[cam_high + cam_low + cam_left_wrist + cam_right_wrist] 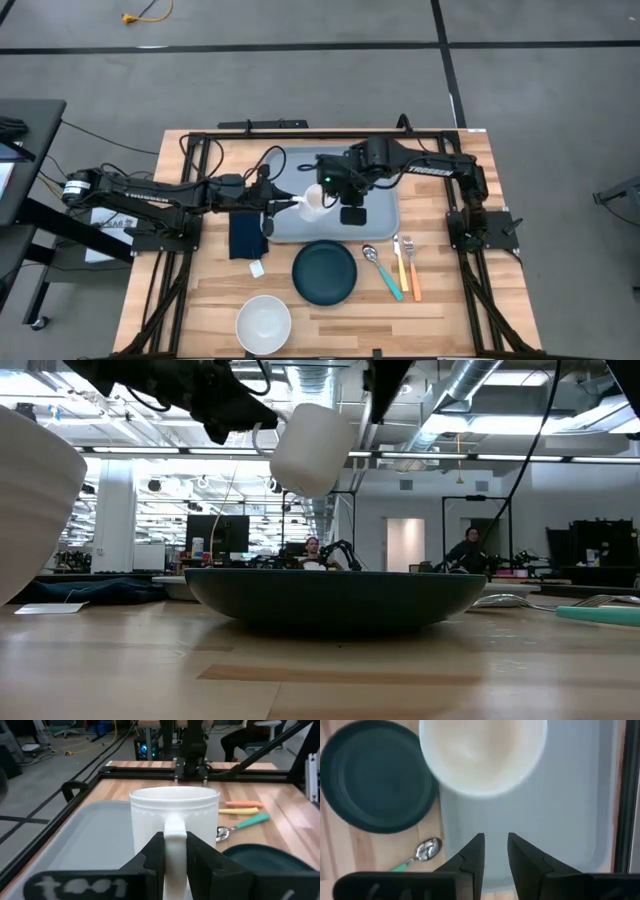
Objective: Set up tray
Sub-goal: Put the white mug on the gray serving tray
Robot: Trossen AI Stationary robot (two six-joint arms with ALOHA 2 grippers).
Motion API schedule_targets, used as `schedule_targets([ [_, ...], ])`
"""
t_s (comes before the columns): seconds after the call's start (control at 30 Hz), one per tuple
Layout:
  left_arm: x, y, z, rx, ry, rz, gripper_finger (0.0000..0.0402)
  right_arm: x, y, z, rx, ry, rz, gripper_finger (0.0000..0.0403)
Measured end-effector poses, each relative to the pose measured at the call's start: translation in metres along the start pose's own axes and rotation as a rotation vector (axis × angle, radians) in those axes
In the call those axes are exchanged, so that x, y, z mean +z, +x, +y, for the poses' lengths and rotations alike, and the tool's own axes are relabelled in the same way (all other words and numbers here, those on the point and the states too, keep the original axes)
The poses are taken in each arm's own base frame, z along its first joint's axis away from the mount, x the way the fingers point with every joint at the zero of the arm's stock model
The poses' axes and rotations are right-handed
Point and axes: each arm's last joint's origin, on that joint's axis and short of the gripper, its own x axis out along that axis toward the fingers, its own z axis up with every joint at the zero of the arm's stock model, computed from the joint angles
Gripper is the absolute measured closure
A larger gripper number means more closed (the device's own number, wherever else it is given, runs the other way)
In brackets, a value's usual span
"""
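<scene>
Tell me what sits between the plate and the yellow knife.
A teal-handled spoon lies between the plate and the yellow knife, clearest in the high view.

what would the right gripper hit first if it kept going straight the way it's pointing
Probably the tray: the right gripper, slightly open, points down at its bare grey floor, just beside the white mug the left gripper holds. Depth is unclear.
</scene>
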Motion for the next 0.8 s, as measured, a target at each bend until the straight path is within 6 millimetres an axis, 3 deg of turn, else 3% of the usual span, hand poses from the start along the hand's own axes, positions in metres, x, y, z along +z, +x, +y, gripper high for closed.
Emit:
schedule_targets([
  [0.2, -0.011, -0.002, 0.011, 0.058, 0.019, 0.032, 0.0364, -0.026, -0.043, 0.002, -0.01, 0.057, -0.114, 0.0327],
  [0.47, -0.006, -0.012, 0.032, 0.088, 0.083, 0.006, 0.0364, -0.084, -0.087, 0.018, -0.149, 0.197, -0.307, 0.0327],
  [0.63, -0.003, -0.021, 0.053, 0.12, 0.101, -0.014, 0.0363, -0.123, -0.081, 0.034, -0.216, 0.281, -0.396, 0.0327],
  [0.8, -0.006, -0.027, 0.076, 0.113, 0.142, 0.002, 0.0363, -0.155, -0.053, 0.05, -0.245, 0.376, -0.505, 0.0327],
])
